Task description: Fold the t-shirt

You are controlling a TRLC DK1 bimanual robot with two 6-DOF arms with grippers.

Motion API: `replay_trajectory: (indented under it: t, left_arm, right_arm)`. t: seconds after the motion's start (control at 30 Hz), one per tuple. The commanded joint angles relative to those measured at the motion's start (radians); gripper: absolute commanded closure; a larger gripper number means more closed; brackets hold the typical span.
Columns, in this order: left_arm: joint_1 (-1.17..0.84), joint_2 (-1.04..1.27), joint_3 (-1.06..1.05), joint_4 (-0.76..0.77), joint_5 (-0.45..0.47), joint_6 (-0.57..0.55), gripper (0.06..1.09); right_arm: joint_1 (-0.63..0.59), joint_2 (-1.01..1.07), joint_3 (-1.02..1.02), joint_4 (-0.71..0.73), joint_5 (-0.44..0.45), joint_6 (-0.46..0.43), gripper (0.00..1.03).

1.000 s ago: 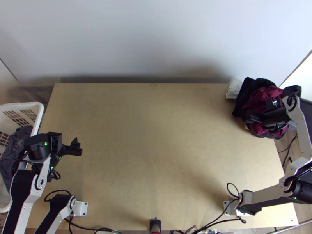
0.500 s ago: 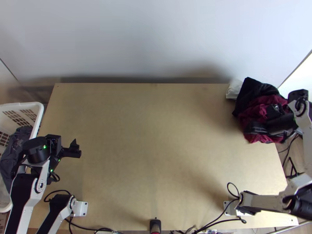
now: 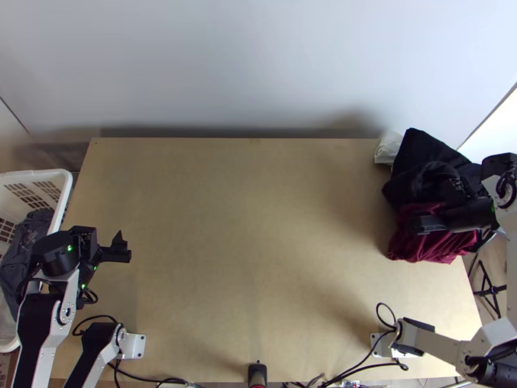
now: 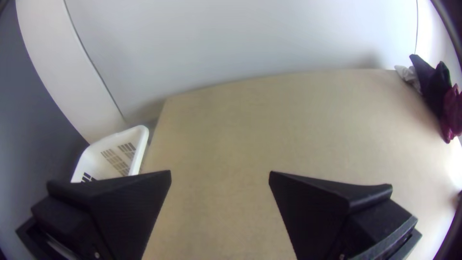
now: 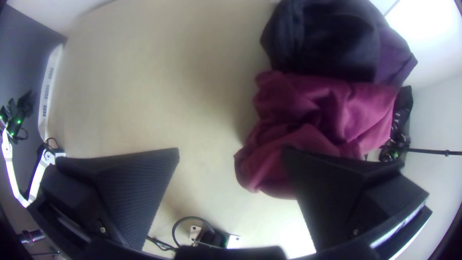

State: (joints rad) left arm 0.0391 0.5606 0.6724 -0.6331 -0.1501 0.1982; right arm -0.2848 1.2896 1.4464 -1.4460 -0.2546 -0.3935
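Partly hidden beneath the right gripper (image 3: 420, 223), the maroon cloth (image 3: 426, 251) lies bunched across the table's (image 3: 258, 226) right edge; contact is unclear. That gripper stands wide open, clamping nothing. The left gripper (image 3: 124, 246), wide open and empty, hangs near the table's left edge, with broad wooden surface between them.

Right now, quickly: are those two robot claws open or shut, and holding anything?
Left gripper: open, holding nothing.
Right gripper: open, holding nothing, by the maroon cloth.

Top view's edge cuts off the basket (image 3: 66, 187); right gripper (image 3: 432, 212) partly hides maroon cloth (image 3: 423, 249)
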Motion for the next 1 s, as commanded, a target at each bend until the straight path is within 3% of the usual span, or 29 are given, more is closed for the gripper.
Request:
replay_trajectory:
  t: [0.0,0.13,0.4,0.63,0.73,0.8,0.97]
  left_arm:
    - [0.010,-0.027,-0.022,0.018,0.001,-0.057,0.10]
    - [0.008,-0.028,-0.051,0.049,0.003,-0.077,0.10]
    - [0.010,-0.054,-0.083,0.055,0.001,-0.102,0.10]
    - [0.010,-0.149,-0.157,0.105,0.001,-0.135,0.10]
    - [0.010,-0.172,-0.177,0.125,0.003,-0.163,0.10]
    - [0.010,-0.177,-0.198,0.148,0.003,-0.175,0.10]
    - [0.010,-0.179,-0.270,0.213,0.003,-0.200,0.10]
  right_arm:
    - [0.007,-0.065,-0.021,0.033,-0.051,0.061,0.04]
    - [0.012,-0.136,-0.075,0.122,-0.166,0.182,0.04]
    - [0.099,-0.214,-0.165,0.299,-0.179,0.435,0.04]
    - [0.122,-0.369,-0.360,0.707,-0.178,0.719,0.05]
    - [0.124,-0.515,-0.531,0.969,-0.176,0.834,0.05]
    - [0.128,-0.608,-0.636,1.089,-0.129,0.877,0.05]
    - [0.151,-0.742,-0.808,1.197,-0.012,0.903,0.05]
